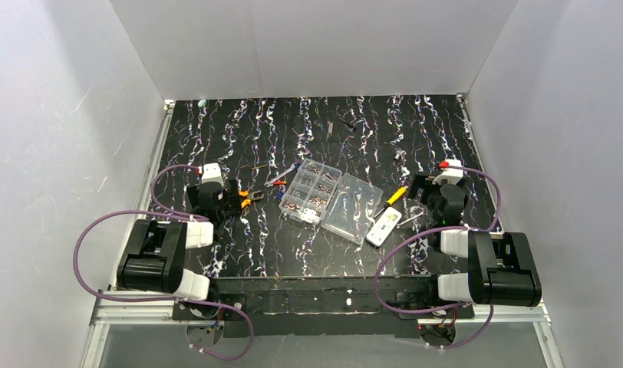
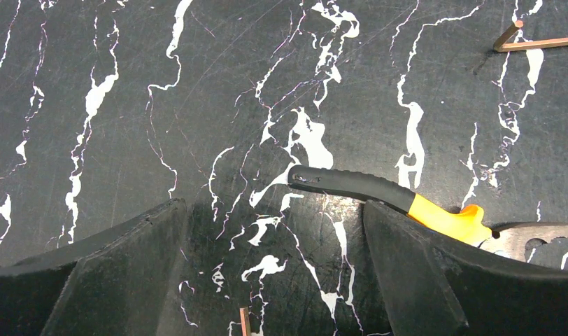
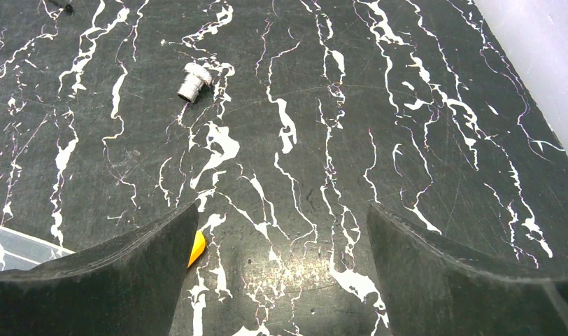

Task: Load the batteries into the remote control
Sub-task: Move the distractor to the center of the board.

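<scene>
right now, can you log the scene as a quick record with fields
remote control: flat on the table, right of the clear box
clear box: lid open, small parts inside
left hand: open, empty, beside the pliers
right hand: open, empty, over bare table
batteries: cannot make out

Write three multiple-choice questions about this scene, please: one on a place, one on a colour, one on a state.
1. The remote control lies: A) inside the clear compartment box; B) on the table, right of that box in the top view; C) between the left jaws.
2. The handle of the pliers is: A) black and orange; B) red; C) blue.
3. Both arms' jaws are: A) shut on batteries; B) open and empty; C) shut on tools.
Key: 1 B, beside the box's lid; 2 A, black grip, orange near the hinge; 3 B, nothing is held between them.
</scene>
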Robot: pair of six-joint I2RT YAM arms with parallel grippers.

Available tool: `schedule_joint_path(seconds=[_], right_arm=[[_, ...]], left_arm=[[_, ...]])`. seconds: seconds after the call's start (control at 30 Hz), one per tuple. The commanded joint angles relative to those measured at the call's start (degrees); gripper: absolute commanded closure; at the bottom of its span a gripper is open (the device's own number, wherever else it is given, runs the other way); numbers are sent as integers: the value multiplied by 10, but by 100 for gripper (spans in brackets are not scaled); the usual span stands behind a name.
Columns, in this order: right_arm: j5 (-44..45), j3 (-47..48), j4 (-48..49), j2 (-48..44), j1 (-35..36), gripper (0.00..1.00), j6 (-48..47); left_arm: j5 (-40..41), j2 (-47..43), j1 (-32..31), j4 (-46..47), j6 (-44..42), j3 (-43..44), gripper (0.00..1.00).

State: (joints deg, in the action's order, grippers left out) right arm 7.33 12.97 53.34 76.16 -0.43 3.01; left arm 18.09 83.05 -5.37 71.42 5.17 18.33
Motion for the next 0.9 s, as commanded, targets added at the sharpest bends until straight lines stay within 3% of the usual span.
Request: schedule_joint_path(seconds=[0.0, 0.5, 0.57, 0.63, 0.87], right_arm=[[1, 20, 28, -3, -4, 2, 2], [-6, 21, 30, -13, -5, 2, 0], [-7, 45, -42, -50, -5, 2, 0], [-19, 92, -174, -94, -5, 2, 11], [-31, 166, -337, -202, -5, 2, 159]], left_arm=[[10, 23, 5, -108, -23, -26, 1], [7, 21, 5, -113, -21, -24, 0], [26, 4, 5, -127, -16, -24, 0], [35, -24, 3, -140, -26, -29, 1], [158, -107, 3, -500, 61, 142, 0]])
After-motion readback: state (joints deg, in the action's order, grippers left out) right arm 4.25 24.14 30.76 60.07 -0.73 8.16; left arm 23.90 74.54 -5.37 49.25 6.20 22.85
